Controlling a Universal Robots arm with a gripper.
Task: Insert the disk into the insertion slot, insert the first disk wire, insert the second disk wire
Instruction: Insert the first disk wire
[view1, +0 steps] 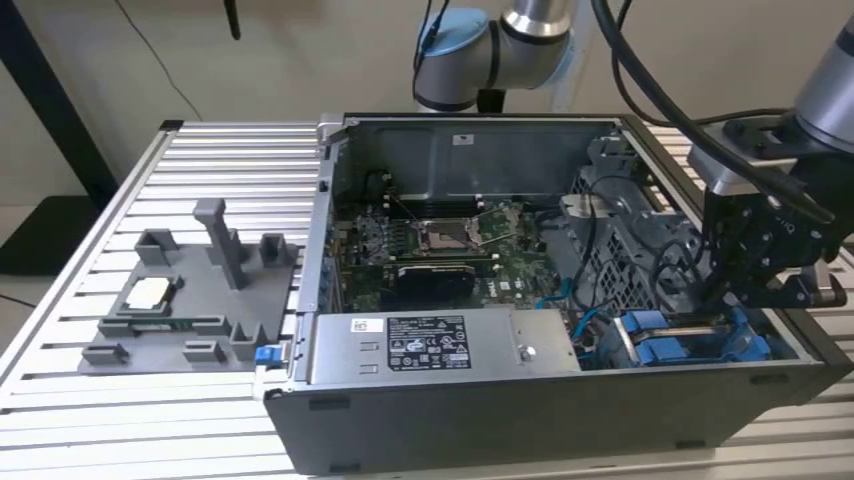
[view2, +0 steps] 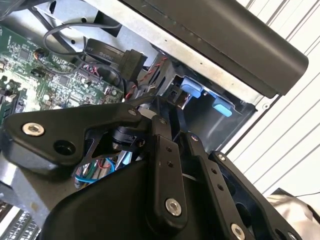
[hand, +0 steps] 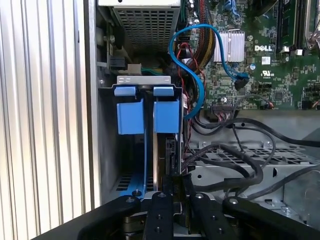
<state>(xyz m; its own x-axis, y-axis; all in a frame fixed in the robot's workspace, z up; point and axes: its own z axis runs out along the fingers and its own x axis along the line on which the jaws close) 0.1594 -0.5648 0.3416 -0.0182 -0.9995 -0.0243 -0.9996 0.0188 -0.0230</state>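
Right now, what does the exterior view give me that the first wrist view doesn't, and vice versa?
Exterior view: grey fixture at that view's left, the arm, the whole case.
First wrist view: silver heatsink, a look straight down the drive bay.
Both: blue carriers, motherboard, end effector over the bay.

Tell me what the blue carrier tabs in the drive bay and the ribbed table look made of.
The blue carrier tabs look like moulded plastic: uniform bright colour, matte, soft edges. The table looks like bare aluminium, probably extruded: pale silver slats, dull sheen, straight parallel grooves.
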